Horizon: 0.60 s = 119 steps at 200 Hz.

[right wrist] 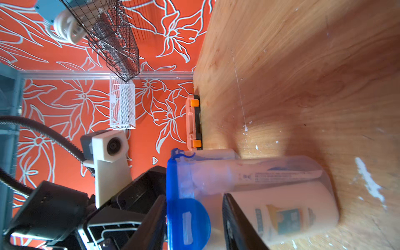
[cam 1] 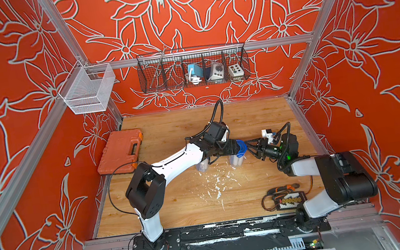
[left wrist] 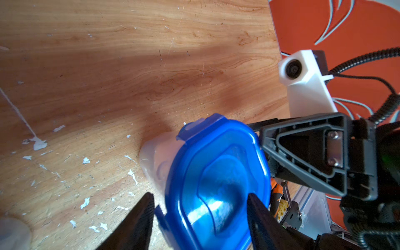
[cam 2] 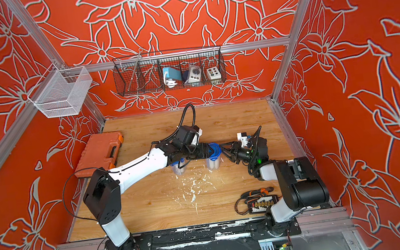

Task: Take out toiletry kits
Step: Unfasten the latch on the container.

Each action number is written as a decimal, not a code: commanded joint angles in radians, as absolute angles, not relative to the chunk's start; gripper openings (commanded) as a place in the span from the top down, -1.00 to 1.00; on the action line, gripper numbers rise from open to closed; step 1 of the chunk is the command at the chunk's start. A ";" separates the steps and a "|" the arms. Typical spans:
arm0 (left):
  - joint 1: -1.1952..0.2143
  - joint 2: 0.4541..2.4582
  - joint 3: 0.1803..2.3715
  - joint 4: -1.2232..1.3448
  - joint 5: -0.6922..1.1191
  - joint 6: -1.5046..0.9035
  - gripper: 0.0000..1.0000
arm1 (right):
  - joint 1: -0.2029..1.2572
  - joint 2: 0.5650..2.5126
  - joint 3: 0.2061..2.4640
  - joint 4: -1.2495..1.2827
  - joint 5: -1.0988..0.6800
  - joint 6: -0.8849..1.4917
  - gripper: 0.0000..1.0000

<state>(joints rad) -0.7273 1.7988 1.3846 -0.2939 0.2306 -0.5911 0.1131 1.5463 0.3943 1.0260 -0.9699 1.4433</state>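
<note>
Wood table (cam 1: 178, 207) w/ 2 tubs (cam 1: 236, 161), orange case (cam 1: 121, 154), pliers (cam 1: 283, 188).

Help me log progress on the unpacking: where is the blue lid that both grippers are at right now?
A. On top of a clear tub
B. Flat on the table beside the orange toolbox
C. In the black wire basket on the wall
A: the blue lid sits on top of the clear tub, with the left gripper straddling it from above and the right gripper around its side tab.
</note>
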 commanded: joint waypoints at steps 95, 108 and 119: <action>-0.728 1.839 1.318 -0.371 0.171 -0.606 -0.17 | 0.130 1.592 0.346 1.236 -0.968 1.589 0.36; -0.729 1.842 1.315 -0.373 0.168 -0.606 -0.16 | 0.130 1.578 0.347 1.208 -0.966 1.576 0.41; -0.732 1.842 1.311 -0.374 0.164 -0.607 -0.15 | 0.129 1.566 0.348 1.184 -0.965 1.563 0.44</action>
